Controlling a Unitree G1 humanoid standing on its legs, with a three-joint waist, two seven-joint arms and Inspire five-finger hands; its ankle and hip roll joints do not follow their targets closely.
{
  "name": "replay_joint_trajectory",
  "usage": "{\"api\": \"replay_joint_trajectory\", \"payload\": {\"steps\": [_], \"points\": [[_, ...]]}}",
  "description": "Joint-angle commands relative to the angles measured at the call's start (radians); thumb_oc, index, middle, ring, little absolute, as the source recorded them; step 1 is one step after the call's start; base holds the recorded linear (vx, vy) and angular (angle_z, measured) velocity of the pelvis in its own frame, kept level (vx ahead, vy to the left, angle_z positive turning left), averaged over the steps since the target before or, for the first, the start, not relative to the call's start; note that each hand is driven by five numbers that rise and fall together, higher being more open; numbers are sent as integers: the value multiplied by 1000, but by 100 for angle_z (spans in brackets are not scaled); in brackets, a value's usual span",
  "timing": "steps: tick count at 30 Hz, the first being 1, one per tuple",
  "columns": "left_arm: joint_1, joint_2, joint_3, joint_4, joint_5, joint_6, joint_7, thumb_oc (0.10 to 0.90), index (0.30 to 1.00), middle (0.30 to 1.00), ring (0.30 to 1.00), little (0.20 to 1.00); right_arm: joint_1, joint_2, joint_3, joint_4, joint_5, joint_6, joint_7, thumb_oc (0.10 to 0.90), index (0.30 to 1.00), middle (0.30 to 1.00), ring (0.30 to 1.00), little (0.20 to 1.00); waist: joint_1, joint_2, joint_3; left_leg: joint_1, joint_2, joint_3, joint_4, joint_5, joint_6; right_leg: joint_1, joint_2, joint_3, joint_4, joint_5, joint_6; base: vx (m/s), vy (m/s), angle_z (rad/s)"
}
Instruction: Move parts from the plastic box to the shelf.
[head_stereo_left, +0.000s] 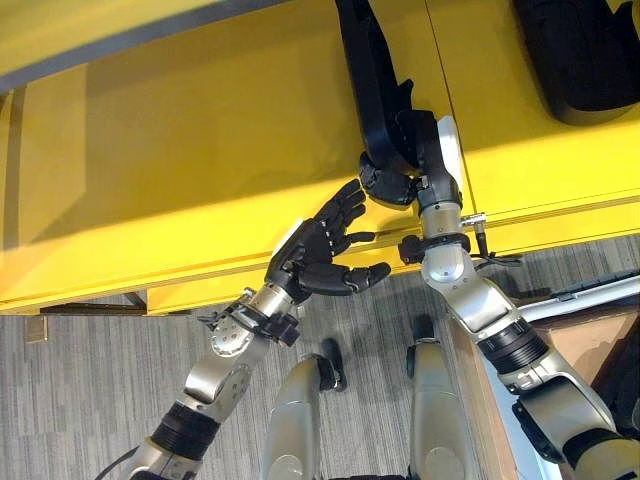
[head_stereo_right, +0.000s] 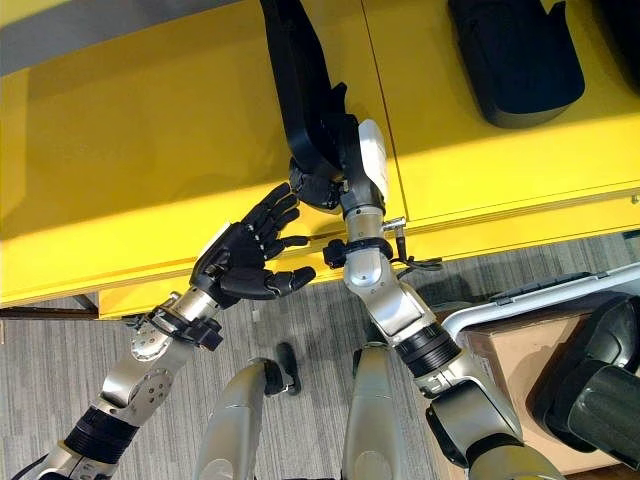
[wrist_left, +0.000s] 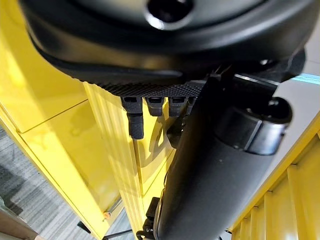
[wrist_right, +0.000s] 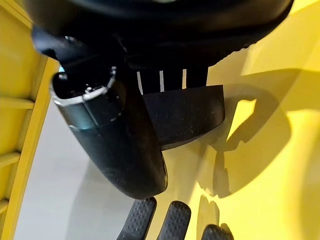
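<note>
Two robot hands at the yellow shelf (head_stereo_left: 200, 150): your right robot hand (head_stereo_left: 400, 160) clamps a long black part (head_stereo_left: 372, 80), while your left robot hand (head_stereo_left: 325, 250), fingers spread, hovers at its 7 o'clock.

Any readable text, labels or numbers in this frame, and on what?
None can be read. The yellow shelf, the long black part in the right hand, the second black part, the open left hand and the cardboard box show no legible print.
</note>
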Motion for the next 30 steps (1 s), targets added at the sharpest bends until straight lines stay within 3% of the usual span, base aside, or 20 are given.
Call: {"api": "replay_joint_trajectory", "payload": {"steps": [1,2,3,4,5,14,21,30], "points": [[-27,-16,31,-154,-45,-105,-22,900,1000,1000,1000,1000,26,20,-53,3,-29,16,16,400,300,300,300,300,29,15,-7,61,-55,10,-109,-42,66,77,-6,-85,45,-115,-82,0,0,0],[-25,-16,32,-157,-46,-103,-24,900,1000,1000,1000,1000,26,19,-53,0,-36,21,20,400,300,300,300,300,29,15,-7,63,-56,10,-110,-41,66,78,-6,-85,44,-115,-82,9,10,6],[-21,-15,35,-161,-48,-100,-29,900,1000,1000,1000,1000,26,15,-52,-5,-48,31,30,592,569,569,569,569,30,15,-7,63,-56,9,-111,-41,66,80,-8,-86,43,-115,-82,13,12,6],[-18,-14,34,-160,-50,-102,-33,900,1000,1000,1000,1000,23,13,-49,-5,-61,31,27,592,569,569,569,569,32,16,-7,66,-57,10,-113,-40,66,84,-10,-88,39,-113,-82,15,9,5],[-16,-15,34,-162,-49,-98,-36,900,1000,1000,1000,1000,19,12,-47,-2,-61,26,33,900,1000,1000,1000,1000,34,16,-7,67,-57,10,-114,-39,66,87,-11,-89,37,-112,-82,0,0,0],[-4,-11,31,-173,-51,-92,-52,900,1000,1000,1000,1000,6,1,-40,-40,-137,42,4,900,1000,1000,1000,1000,39,13,-7,72,-58,16,-126,-34,68,94,-15,-94,17,-99,-80,0,0,0],[13,0,37,-199,-64,-84,-66,900,1000,1000,1000,1000,-5,-33,-62,-92,-295,82,-15,900,1000,1000,1000,1000,37,15,-7,85,-61,19,-133,-34,69,111,-21,-95,-1,-90,-78,0,0,0],[21,3,40,-221,-69,-70,-71,900,1000,1000,1000,1000,-14,-43,-72,-109,-273,128,-10,900,1000,1000,1000,1000,37,18,-8,99,-64,21,-142,-34,70,119,-22,-95,-3,-91,-78,4,1,0]]}}
